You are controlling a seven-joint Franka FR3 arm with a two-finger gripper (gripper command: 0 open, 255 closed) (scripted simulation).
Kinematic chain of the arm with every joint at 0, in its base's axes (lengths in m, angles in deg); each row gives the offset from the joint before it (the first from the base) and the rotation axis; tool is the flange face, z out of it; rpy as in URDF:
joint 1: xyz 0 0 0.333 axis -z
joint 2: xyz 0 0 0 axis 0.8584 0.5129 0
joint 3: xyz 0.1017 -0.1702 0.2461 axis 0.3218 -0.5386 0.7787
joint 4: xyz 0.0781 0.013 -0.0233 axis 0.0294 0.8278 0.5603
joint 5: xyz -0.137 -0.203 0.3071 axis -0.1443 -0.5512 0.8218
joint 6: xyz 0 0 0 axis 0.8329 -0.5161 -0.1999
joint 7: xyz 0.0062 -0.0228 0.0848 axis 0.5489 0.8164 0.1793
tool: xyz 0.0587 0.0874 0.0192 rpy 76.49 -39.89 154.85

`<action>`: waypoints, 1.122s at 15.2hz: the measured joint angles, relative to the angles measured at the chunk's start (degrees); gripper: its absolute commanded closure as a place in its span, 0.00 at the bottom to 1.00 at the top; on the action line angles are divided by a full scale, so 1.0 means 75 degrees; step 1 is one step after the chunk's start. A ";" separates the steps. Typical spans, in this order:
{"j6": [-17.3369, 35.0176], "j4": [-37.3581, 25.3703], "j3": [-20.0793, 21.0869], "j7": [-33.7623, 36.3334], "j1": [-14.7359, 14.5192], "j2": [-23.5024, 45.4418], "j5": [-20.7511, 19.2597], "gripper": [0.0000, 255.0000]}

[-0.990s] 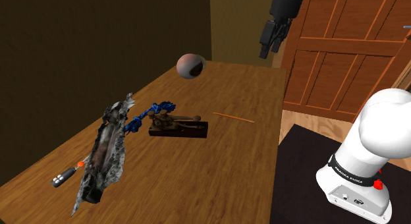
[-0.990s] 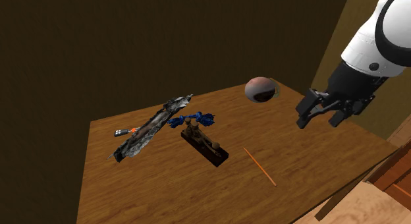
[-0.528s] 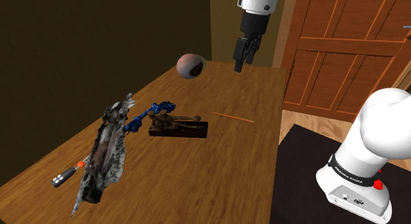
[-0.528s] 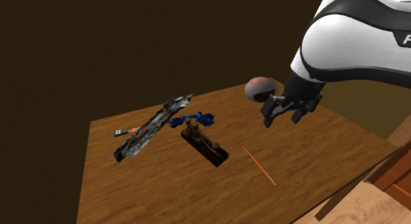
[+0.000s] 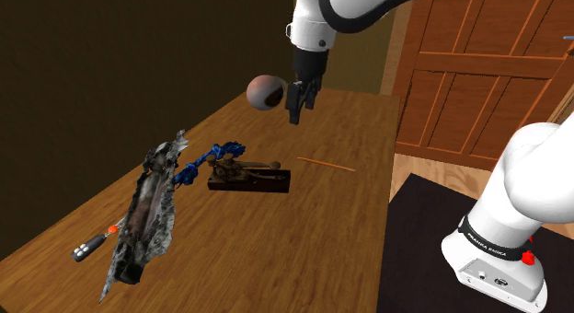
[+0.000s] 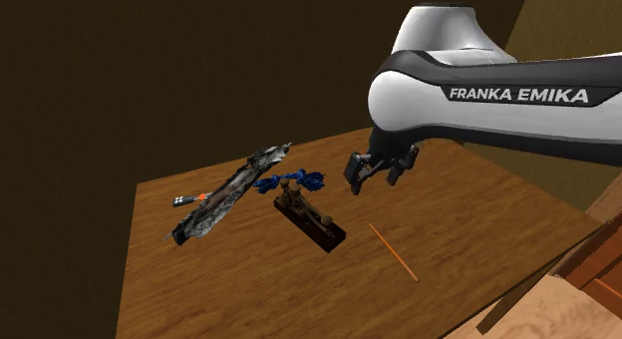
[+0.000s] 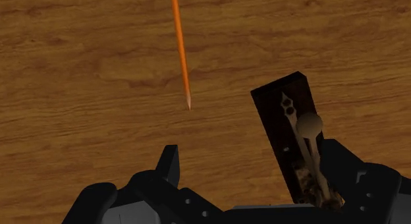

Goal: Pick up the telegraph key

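The telegraph key [image 5: 248, 176] is a dark oblong base with a brass lever and a round knob, lying flat near the middle of the wooden table [image 5: 304, 237]. My gripper [image 5: 295, 104] hangs open well above the table, beyond the key and beside a brownish ball [image 5: 265, 91]. From the second exterior view the gripper [image 6: 372, 175] floats above and to the right of the key [image 6: 311, 219]. Along the hand, the key [image 7: 296, 137] lies below, close to one black finger [image 7: 339, 162]. The other finger [image 7: 169, 165] stands far apart from it, with nothing held.
An orange pencil [image 5: 326, 164] lies past the key [image 7: 180, 51]. A blue rope [image 5: 207, 161], a long dark ragged strip [image 5: 147, 214] and a small grey device with an orange tip [image 5: 89, 248] lie on the shoulder view's left. A wooden door [image 5: 487, 72] stands at the right.
The arm has swung from in front of the door to the shoulder view's left and lower, now over the table's far end beside the ball. The objects on the table have not moved.
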State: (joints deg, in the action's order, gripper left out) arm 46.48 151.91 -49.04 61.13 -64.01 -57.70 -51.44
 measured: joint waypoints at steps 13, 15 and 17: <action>0.1063 -0.2142 0.0980 0.0511 -0.0649 0.3405 -0.1257 0.00; 0.1206 -0.2185 0.0999 0.0533 -0.0698 0.3611 -0.1360 0.00; 0.1388 -0.2093 0.0997 0.0553 -0.0713 0.3711 -0.1410 0.00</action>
State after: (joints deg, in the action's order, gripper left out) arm 56.89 136.22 -41.56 65.28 -69.36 -29.87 -62.01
